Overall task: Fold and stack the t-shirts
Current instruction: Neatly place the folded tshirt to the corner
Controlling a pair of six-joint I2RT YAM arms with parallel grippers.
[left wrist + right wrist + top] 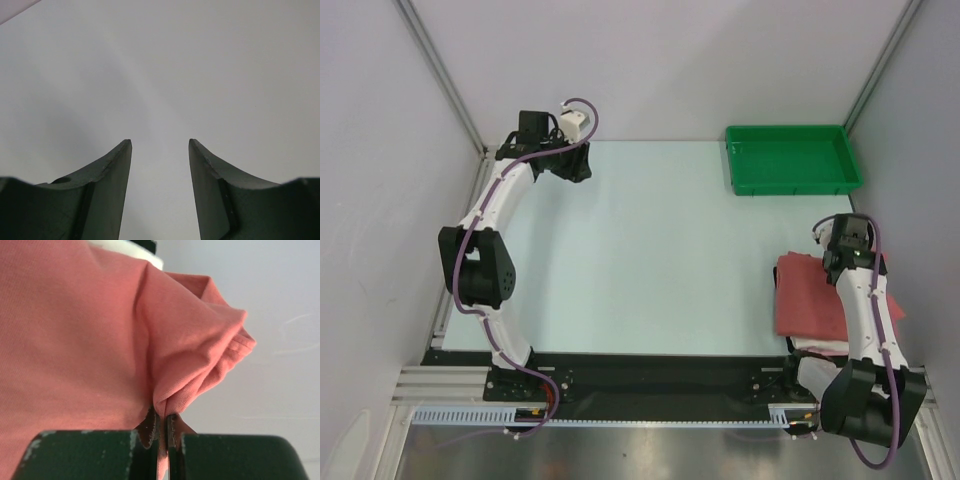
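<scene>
T-shirts are specified, but only one is plainly visible. The salmon-red t-shirt (810, 295) lies on a stack of cloth against the right edge, toward the near-right corner. A white strip (127, 247) shows behind it in the right wrist view; whether that is another shirt cannot be told. The right gripper (161, 422) has its jaws closed on a thin pinched fold of the red cloth beside a sleeve hem. The left gripper (160, 145) hangs at the far-left corner, jaws apart and holding nothing. The green tray (790, 128) sits at the far-right corner. Assessment: the fabric is likely light and limp, and will drape and wrinkle. Release the pinched fold to let it lie on the stack.
</scene>
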